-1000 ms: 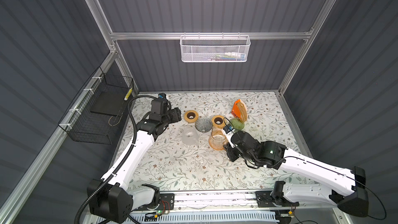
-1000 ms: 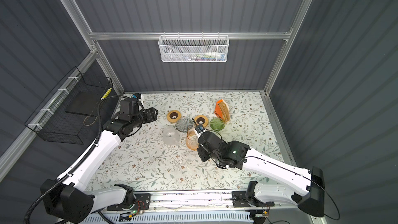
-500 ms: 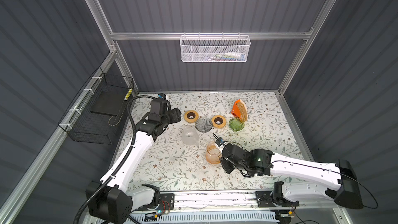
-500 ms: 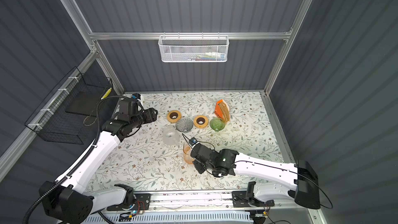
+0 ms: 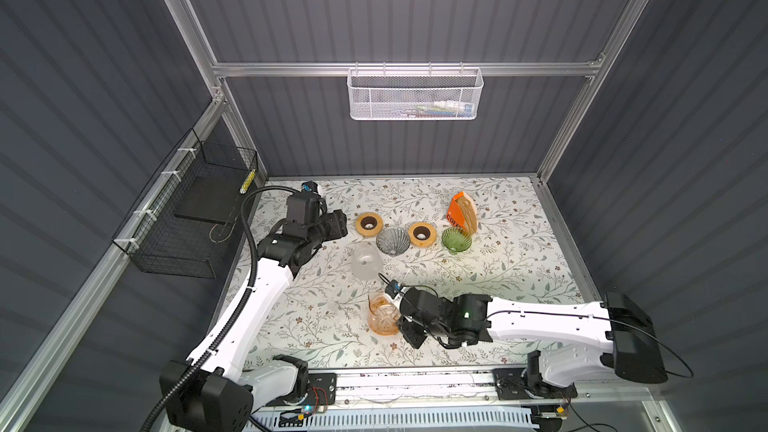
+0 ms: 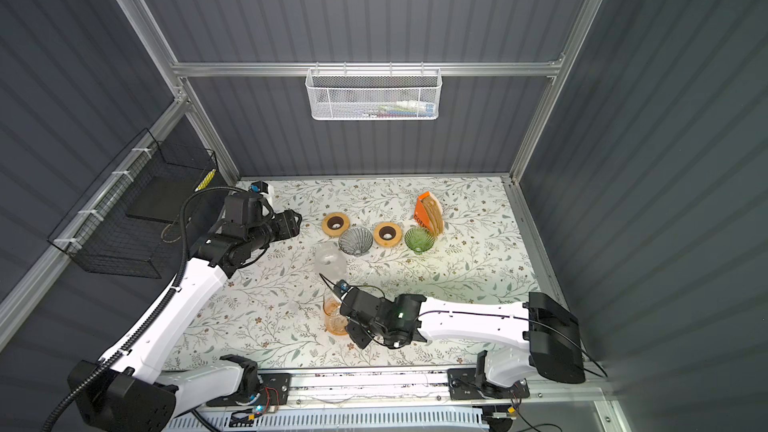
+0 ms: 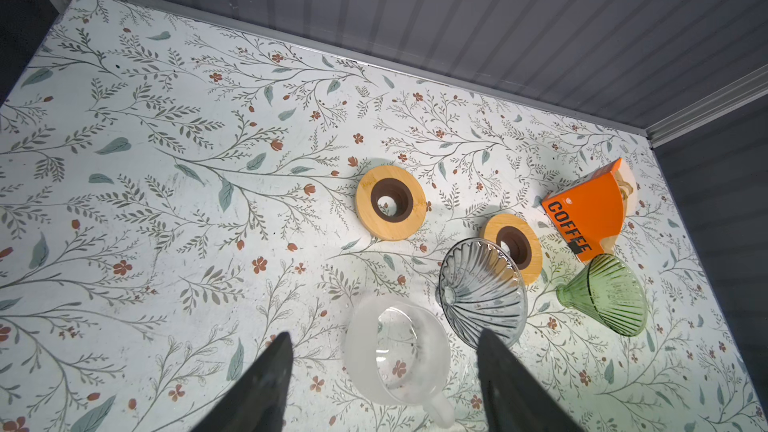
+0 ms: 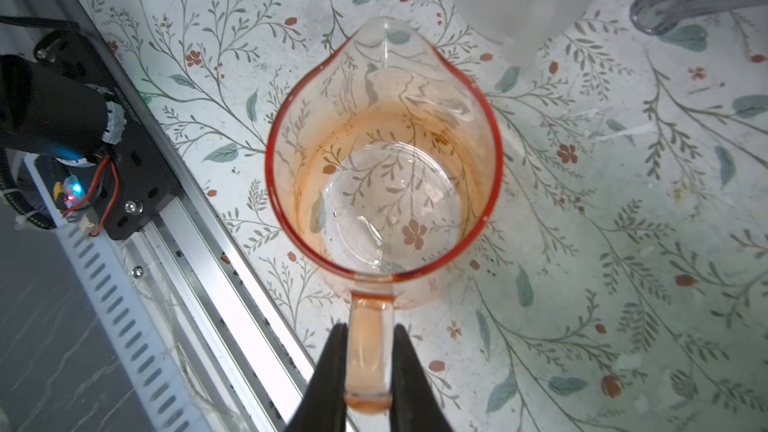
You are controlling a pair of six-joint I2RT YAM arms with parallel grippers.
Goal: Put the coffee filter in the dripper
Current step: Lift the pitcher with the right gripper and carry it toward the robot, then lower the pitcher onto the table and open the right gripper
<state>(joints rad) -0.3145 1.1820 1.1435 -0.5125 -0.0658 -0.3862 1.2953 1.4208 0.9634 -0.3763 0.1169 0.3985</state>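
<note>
Brown paper coffee filters stand in an orange "COFFEE" box (image 5: 460,213) (image 7: 584,211) at the back right of the table. In front of the box lie two drippers on their sides, a green glass dripper (image 5: 456,239) (image 7: 606,299) and a grey glass dripper (image 5: 392,241) (image 7: 482,292). My left gripper (image 5: 338,224) (image 7: 382,336) hovers open and empty at the back left, above a frosted carafe (image 7: 397,351). Near the front edge my right gripper (image 5: 404,322) (image 8: 370,328) is shut on the handle of an orange glass pitcher (image 5: 382,317) (image 8: 382,168), which is empty.
Two wooden rings (image 5: 368,224) (image 5: 422,233) lie beside the grey dripper. The frosted carafe (image 5: 365,260) stands between the rings and the pitcher. The front rail (image 8: 199,243) runs close beside the pitcher. A wire basket (image 5: 187,218) hangs on the left wall.
My right arm has drawn back from beside the drippers to the front of the table, carrying the orange pitcher with it. The left arm has hardly moved.
</note>
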